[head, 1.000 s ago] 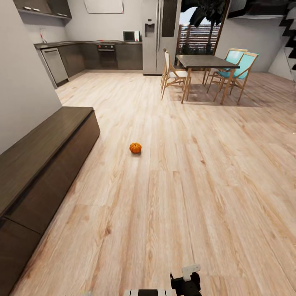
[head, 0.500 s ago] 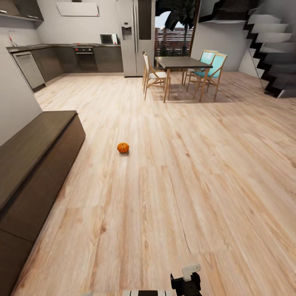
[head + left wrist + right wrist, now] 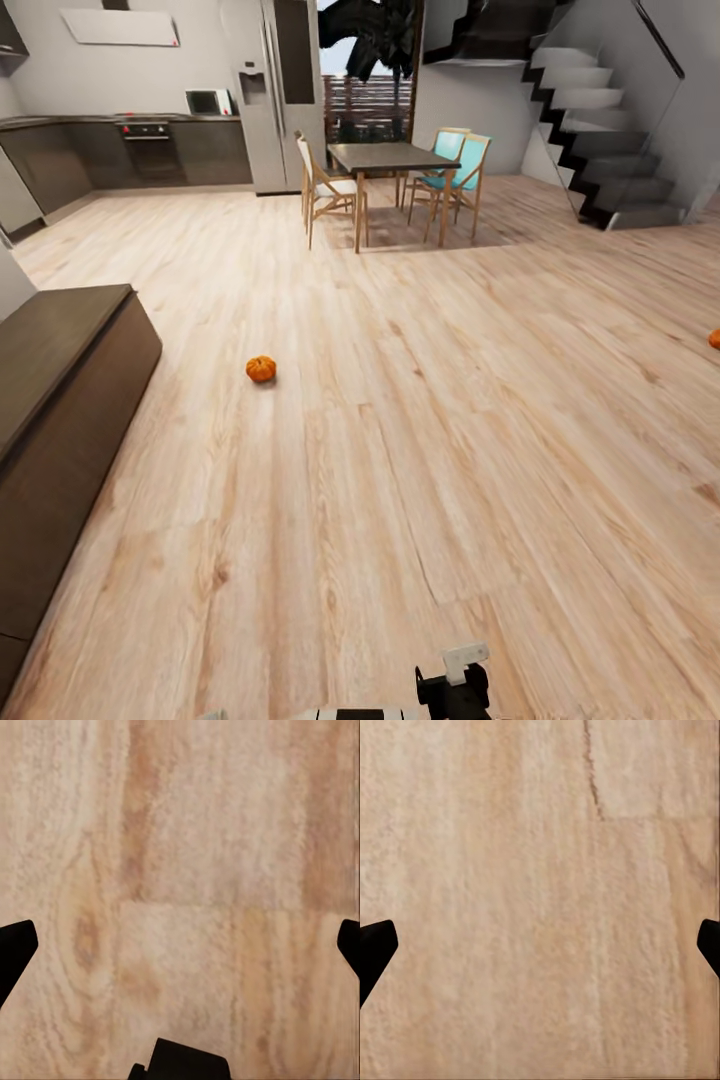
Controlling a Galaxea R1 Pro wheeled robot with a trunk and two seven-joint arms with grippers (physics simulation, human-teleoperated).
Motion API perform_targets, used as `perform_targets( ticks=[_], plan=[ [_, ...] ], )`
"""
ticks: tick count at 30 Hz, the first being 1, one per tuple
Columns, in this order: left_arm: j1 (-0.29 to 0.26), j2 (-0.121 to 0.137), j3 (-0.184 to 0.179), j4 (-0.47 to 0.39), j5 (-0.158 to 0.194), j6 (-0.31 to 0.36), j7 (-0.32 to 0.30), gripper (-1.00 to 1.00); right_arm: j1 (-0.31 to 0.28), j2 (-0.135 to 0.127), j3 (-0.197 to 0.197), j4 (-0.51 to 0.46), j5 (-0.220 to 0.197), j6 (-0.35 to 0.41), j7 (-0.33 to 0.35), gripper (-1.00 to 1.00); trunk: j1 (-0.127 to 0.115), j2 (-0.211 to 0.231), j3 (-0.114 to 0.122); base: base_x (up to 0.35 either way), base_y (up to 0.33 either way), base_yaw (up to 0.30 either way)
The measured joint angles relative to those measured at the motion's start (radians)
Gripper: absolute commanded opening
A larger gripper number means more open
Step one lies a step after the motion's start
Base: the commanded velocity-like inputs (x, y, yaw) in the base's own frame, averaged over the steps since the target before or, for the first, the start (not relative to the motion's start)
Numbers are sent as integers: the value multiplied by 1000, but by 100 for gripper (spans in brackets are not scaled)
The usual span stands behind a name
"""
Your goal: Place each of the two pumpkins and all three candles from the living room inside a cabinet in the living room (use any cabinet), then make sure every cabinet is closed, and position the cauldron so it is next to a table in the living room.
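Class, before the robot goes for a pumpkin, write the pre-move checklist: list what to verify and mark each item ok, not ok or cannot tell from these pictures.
1. Target located: a pumpkin lies on the wooden floor, ahead and left. Ok.
2. Second pumpkin: an orange shape cut by the right edge of the head view. Cannot tell for sure.
3. Left gripper free: fingers spread wide, only floor between them. Ok.
4. Right gripper free: fingers spread wide, nothing held. Ok.
5. Cabinet ready to receive: long dark unit at left, no drawer pulled out. Not ok.
6. Path to the near pumpkin: bare floor in between. Ok.
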Motion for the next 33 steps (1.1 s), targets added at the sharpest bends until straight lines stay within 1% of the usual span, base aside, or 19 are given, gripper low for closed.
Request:
perform_targets(
  ticks=[13,26,33],
  plan=[
    [0,-2,1,0,1,0,0,100,0,0,0,0,0,0,1,100,0,0,11,-10,0,-271],
    [0,-4,1,0,2,0,1,100,0,3,0,0,0,0,1,100,0,0,21,-297,0,-272],
    [0,-4,1,0,2,0,1,100,0,8,0,0,0,1,1,100,0,0,16,-288,0,-224]
  ],
)
